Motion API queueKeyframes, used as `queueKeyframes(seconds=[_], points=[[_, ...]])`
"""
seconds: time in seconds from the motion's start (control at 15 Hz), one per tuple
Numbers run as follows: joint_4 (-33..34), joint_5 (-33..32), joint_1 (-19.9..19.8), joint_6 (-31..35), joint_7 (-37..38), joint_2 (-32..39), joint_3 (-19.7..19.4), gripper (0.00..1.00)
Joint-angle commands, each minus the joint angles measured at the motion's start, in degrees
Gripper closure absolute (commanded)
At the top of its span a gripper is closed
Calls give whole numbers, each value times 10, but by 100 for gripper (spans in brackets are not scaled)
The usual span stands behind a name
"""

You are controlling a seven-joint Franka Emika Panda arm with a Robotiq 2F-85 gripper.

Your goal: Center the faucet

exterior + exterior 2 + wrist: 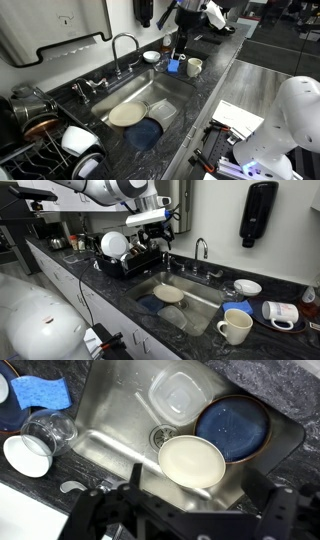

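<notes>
The faucet [125, 48] is a tall chrome gooseneck behind the steel sink [175, 88]; it also shows in an exterior view [202, 248]. Its spout arches over the basin. My gripper [180, 45] hangs well above the sink's end, apart from the faucet; it is also in the other exterior view [155, 230]. In the wrist view the gripper [198, 472] is open and empty, its fingers spread wide over the sink [110, 420]. I cannot make out the faucet clearly there.
In the sink lie a cream plate [190, 460], a blue plate [235, 422] and a clear container [175, 395]. A blue sponge [173, 66] and cups [194, 67] stand beside the sink. A dish rack [130, 258] is at the other end. A mug [235, 327] stands on the counter.
</notes>
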Motion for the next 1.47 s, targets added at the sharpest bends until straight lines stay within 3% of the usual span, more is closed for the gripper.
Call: queueKeyframes(seconds=[0.0, 0.4, 0.67, 0.93, 1.2, 1.4], points=[[24, -6, -15, -6, -21, 19, -6, 0], [97, 18, -12, 10, -173, 86, -88, 0], [152, 81, -11, 38, -284, 159, -124, 0], [208, 154, -26, 43, -341, 233, -116, 0], [258, 155, -52, 65, -331, 292, -92, 0], [300, 177, -69, 65, -377, 329, -80, 0]])
